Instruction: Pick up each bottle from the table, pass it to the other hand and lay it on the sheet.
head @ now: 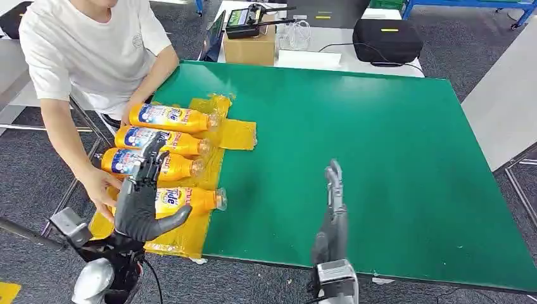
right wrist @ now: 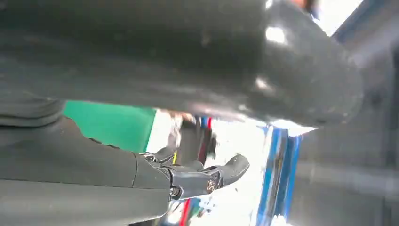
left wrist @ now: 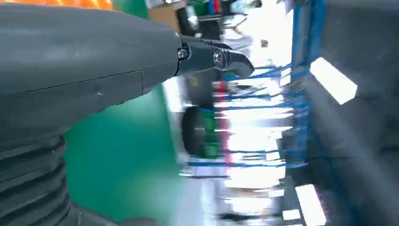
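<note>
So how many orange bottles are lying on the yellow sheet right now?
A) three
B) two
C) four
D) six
C: four orange bottles lie side by side on the yellow sheet, at the left side of the green table.

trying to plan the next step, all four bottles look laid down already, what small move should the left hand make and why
Probably lift the left hand up and back toward the robot. It hovers empty over the nearest bottle, all four bottles lie on the yellow sheet, and the green table shows no bottle left to pick. The right hand is empty too.
</note>
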You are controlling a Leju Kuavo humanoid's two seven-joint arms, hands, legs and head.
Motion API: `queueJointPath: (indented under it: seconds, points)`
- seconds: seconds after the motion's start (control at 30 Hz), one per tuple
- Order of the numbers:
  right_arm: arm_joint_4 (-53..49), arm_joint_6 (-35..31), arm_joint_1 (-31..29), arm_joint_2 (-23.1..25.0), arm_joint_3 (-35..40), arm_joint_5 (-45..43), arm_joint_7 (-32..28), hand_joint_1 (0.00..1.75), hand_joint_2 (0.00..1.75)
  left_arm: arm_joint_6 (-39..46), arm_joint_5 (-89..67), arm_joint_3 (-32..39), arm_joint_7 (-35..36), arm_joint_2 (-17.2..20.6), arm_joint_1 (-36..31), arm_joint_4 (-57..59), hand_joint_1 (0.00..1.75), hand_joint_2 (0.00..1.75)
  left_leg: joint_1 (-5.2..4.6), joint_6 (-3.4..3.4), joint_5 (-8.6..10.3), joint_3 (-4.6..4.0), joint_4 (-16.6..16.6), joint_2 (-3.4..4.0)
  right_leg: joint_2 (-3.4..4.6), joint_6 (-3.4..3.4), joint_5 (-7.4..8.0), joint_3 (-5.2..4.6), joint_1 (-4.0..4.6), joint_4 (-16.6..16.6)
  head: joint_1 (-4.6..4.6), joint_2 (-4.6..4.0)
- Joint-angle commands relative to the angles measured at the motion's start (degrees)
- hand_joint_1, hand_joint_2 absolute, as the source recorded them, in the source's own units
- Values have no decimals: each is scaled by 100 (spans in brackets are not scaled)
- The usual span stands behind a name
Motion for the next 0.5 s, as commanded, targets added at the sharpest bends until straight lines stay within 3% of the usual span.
queueJointPath:
  seconds: [0.03,0.13,0.2,0.23,0.3,0.37,0.4,0.43,0.5]
  points:
    - [-444,1046,874,312,-1929,-938,13,0,0,419,917,99,-136,-1029,588,19,0,175,-2,23,-5,28,-22,-21,-16,-15,-6,42,3,-32,-2,0]
    - [-206,1146,1155,568,-2476,-628,18,0,0,472,561,-41,-427,-993,791,182,0,175,-3,24,-4,49,-39,-29,-23,-28,-5,65,5,-52,0,0]
    - [-367,422,1444,973,-2850,-247,212,0,0,541,429,-101,-552,-1036,1225,-143,0,175,-9,11,-7,11,-18,-17,-12,-15,-5,19,-4,-26,-2,0]
    - [-432,152,1512,1139,-2915,-26,680,0,0,675,383,-97,-517,-984,1418,-255,0,175,-3,14,-15,29,-24,-9,-3,-26,-10,31,4,-33,-2,0]
    - [-535,-21,1520,1244,-2863,34,888,0,0,722,423,13,-498,-1054,1488,-216,0,175,-6,16,-15,25,-22,-4,1,-25,-9,24,1,-27,0,0]
    - [-531,160,1221,1087,-2661,-497,870,0,0,868,466,210,-464,-1286,1165,10,0,175,0,18,-14,21,-19,-1,4,-27,-6,19,7,-26,-2,0]
    - [-574,685,1119,859,-2547,-963,984,0,0,940,344,180,-548,-1251,1006,105,0,175,-3,14,-9,-1,-9,-4,-1,-18,-3,-1,2,-16,-2,0]
    - [-712,1006,1184,686,-2582,-1159,1148,0,0,1004,346,154,-558,-1206,964,163,0,175,-1,23,-6,12,-17,-6,-1,-28,2,14,6,-28,-4,0]
    - [-1124,1361,1584,873,-3086,-1500,1026,0,0,1146,275,47,-648,-1186,1103,136,0,175,-2,24,0,8,-19,-16,-11,-23,6,17,5,-34,-2,0]
